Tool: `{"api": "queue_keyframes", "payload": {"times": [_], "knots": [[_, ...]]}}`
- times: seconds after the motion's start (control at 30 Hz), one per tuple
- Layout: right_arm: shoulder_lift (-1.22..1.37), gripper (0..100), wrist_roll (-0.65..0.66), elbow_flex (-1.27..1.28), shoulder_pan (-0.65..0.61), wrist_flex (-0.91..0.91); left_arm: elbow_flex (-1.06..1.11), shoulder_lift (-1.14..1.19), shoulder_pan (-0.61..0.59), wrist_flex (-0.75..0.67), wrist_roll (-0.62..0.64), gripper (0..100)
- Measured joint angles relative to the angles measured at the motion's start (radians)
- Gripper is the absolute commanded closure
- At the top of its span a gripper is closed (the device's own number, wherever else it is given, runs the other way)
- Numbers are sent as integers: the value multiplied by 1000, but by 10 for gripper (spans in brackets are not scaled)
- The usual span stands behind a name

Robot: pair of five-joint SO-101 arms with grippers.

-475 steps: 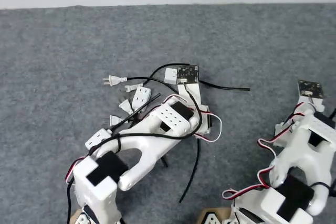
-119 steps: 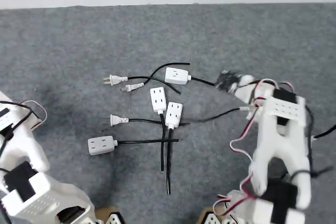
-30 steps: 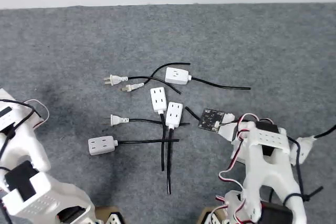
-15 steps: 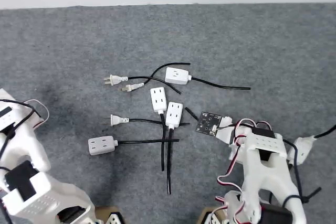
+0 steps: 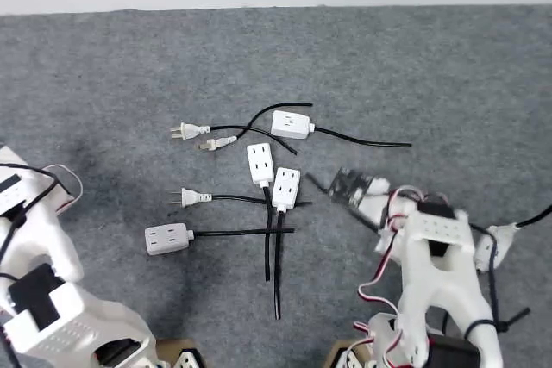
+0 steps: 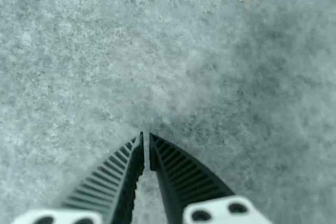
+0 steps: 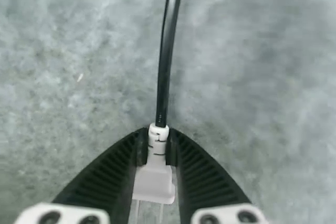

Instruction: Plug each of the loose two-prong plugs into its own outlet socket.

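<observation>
The right gripper [image 7: 156, 136] has its ridged black jaws clamped on a white moulded plug [image 7: 154, 177], whose glossy black cord [image 7: 167, 51] runs away over the fuzzy grey mat [image 7: 273, 51]. The left gripper [image 6: 145, 139] is closed on nothing. Mid-table, a boxy white outlet socket [image 5: 285, 187] lies just left of the right arm [image 5: 440, 239], and a loose two-prong plug [image 5: 181, 132] lies farther left.

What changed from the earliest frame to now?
The left arm pulled back from over the cords to the near left. The right gripper came in and just took hold of a plug. The sockets and other plugs have lain unchanged for four seconds.
</observation>
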Motion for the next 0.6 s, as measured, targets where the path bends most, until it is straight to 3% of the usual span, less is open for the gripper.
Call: {"api": "queue_keyframes", "payload": {"times": [0.2,0.37,0.6], "knots": [[-95,990,-284,-265,-32,273,-46,0,141,118,-163,987],[-272,990,-552,-423,-115,442,-104,0,373,245,-276,987],[-488,990,-822,-485,-419,569,-167,0,694,292,-471,987]]}}
